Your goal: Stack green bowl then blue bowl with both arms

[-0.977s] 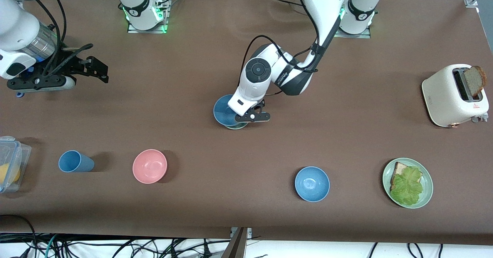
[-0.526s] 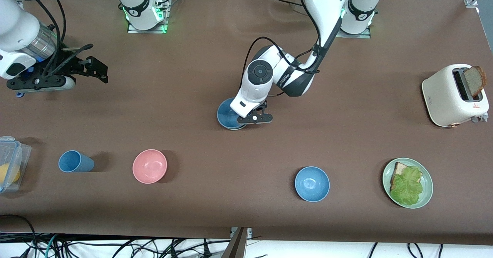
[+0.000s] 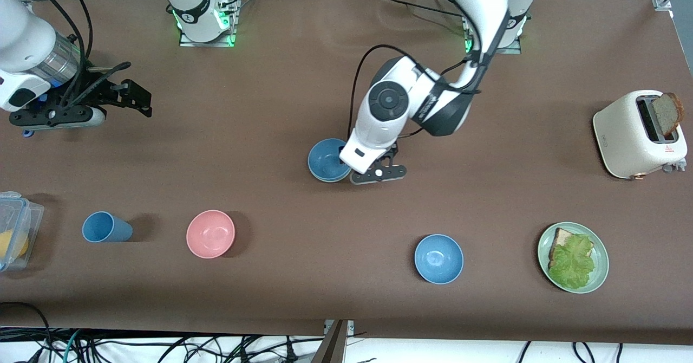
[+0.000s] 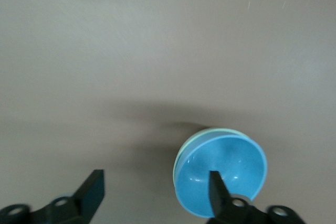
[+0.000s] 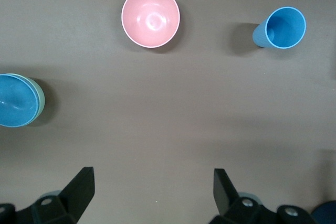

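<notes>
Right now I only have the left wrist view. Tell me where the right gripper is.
Observer: The right gripper waits open over the right arm's end of the table, well away from the stack.
Operator: Check the green bowl from another angle.
Observer: In the right wrist view the green bowl shows only as a crescent under the blue bowl, which sits nested in it.
Operator: Place my left gripper on the table.
Observer: The left gripper hangs open over the stack's edge, near the table's middle.
</notes>
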